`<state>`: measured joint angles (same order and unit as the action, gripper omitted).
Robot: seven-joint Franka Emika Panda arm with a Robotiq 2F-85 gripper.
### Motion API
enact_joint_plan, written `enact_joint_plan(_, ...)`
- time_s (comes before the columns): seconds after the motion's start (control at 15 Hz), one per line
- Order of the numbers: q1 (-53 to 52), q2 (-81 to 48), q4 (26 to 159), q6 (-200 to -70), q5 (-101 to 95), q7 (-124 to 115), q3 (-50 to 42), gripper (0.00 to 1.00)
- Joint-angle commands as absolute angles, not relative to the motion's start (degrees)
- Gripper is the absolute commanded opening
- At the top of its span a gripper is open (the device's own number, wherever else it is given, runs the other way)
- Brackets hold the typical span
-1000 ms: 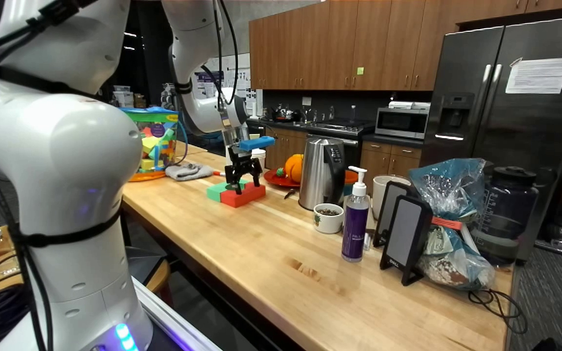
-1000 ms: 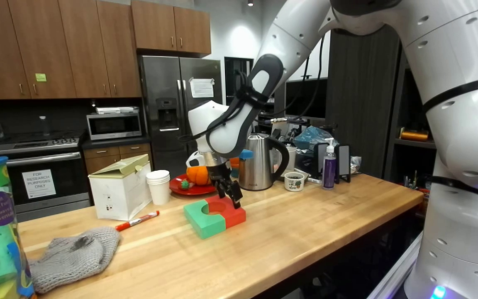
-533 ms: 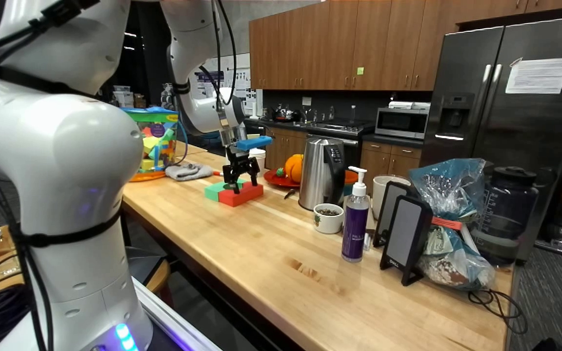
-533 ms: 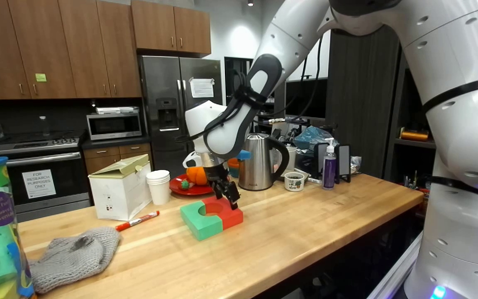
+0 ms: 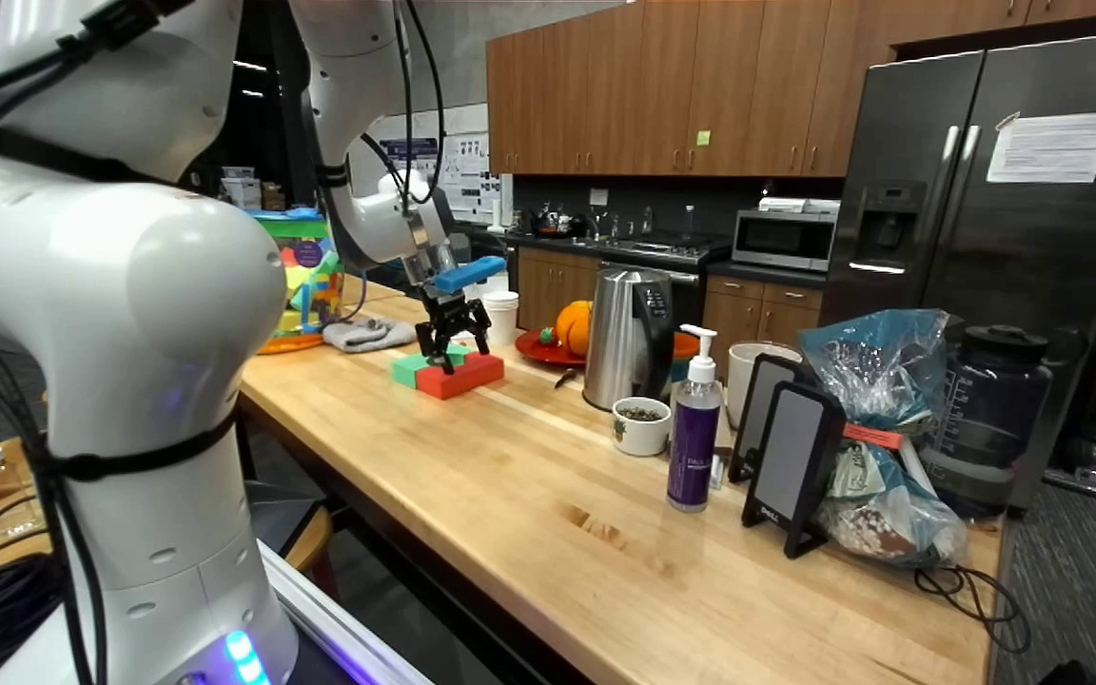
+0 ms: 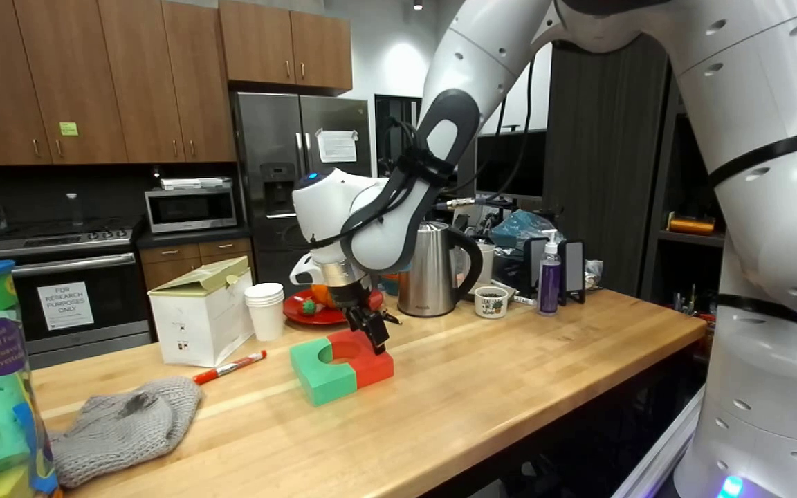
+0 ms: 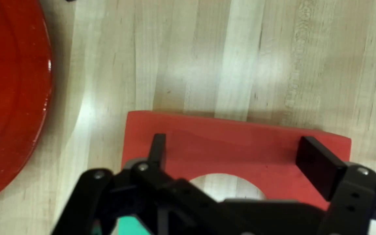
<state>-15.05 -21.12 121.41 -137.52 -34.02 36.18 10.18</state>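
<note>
Red block lies under the hand, fingers apart, with tabletop between the block's edge and the plate.

White arm arched, wrist tilted, end effector downward, fingers apart

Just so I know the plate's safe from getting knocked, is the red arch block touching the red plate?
Apart: the wrist view shows a strip of wooden tabletop between the red arch block and the red plate.
</note>
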Motion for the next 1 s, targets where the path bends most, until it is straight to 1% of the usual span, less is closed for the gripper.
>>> enact_joint_plan(0.0, -16.44, -18.72, 124.92, -139.92, -39.39, 27.32, 9.99, 1.00)
enact_joint_plan(0.53, -16.63, -12.05, 129.97, -140.57, -46.21, 14.58, 11.42, 1.00)
enact_joint_plan(0.8, -15.57, -5.74, 135.01, -143.32, -46.19, 12.75, 11.82, 1.00)
enact_joint_plan(0.93, -14.25, -2.76, 138.12, -146.16, -44.98, 15.95, 11.74, 1.00)
